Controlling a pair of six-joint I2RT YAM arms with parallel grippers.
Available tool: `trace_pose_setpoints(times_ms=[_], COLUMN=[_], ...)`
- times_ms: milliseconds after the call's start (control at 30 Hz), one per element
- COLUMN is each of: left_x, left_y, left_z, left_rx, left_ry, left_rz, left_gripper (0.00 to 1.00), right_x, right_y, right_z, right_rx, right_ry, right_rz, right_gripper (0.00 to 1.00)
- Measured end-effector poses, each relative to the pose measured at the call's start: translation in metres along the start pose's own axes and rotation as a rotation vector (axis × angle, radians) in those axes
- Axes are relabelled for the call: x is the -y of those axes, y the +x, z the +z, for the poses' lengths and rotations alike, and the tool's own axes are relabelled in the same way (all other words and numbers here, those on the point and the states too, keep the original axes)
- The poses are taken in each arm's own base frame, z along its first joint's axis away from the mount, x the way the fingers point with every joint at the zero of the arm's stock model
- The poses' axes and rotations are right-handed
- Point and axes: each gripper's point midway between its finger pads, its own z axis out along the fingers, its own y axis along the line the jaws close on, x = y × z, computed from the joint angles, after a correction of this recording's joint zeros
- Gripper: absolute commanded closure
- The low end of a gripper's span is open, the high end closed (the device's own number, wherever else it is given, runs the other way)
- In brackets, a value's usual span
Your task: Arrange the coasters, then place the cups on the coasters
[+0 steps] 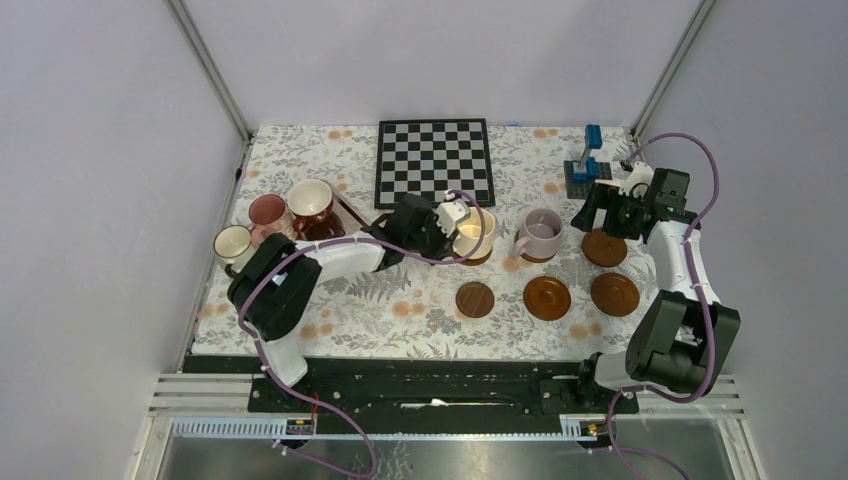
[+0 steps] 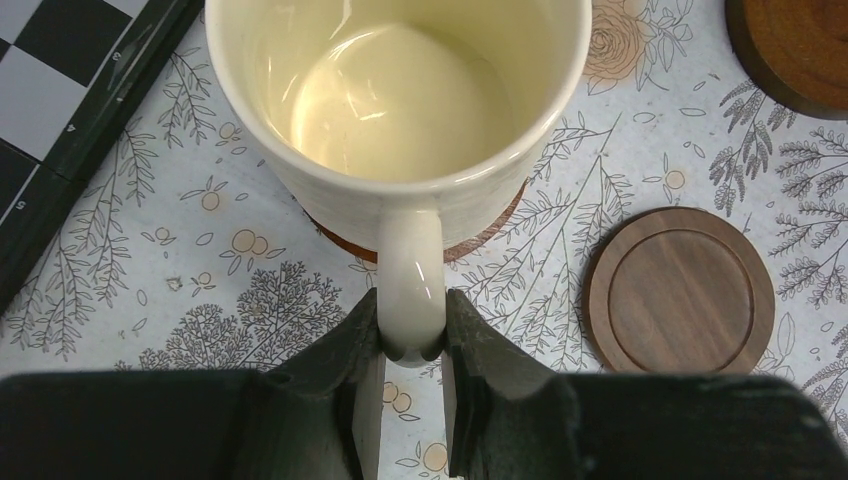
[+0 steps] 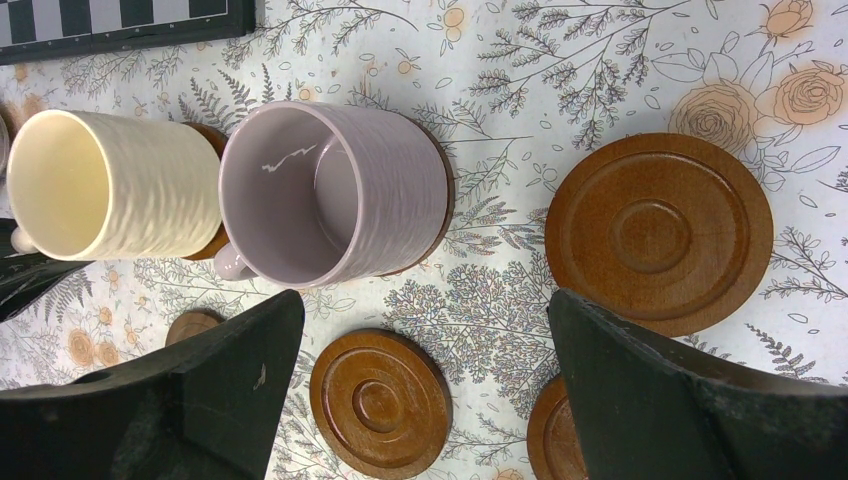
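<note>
My left gripper is shut on the handle of the cream-yellow cup. The cup stands upright over a coaster whose edge shows beneath it. The lilac cup sits on another coaster just to the right. My right gripper hangs open and holds nothing, above bare coasters. A smaller, darker coaster lies in front of the cream-yellow cup. Pink, dark red and white cups stand at the far left.
A chessboard lies at the back centre, its corner close to the cream-yellow cup. A blue block stand sits at the back right, behind my right gripper. Frame posts bound the floral tablecloth on both sides.
</note>
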Motion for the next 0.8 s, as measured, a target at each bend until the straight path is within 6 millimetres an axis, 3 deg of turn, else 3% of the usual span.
trace_pose_setpoints(times_ms=[400,633,800], left_x=[0.0037,0.0037,0.0036], left_y=[0.0067,0.0081,0.0092], left_z=[0.0048,0.0050,0.0048], left_rx=[-0.009,-0.007,-0.011], left_ry=[0.009,0.008,0.009], left_rz=[0.002,0.006,0.011], left_gripper=[0.99,0.83,0.64], right_x=[0.0000,0.0000,0.0000], right_y=[-0.0001,0.0001,0.0001], right_z=[0.0000,0.0001,0.0001], right_rx=[0.000,0.000,0.000], right_ry=[0.000,0.000,0.000], right_rz=[0.000,0.000,0.000], right_gripper=[0.00,0.00,0.01])
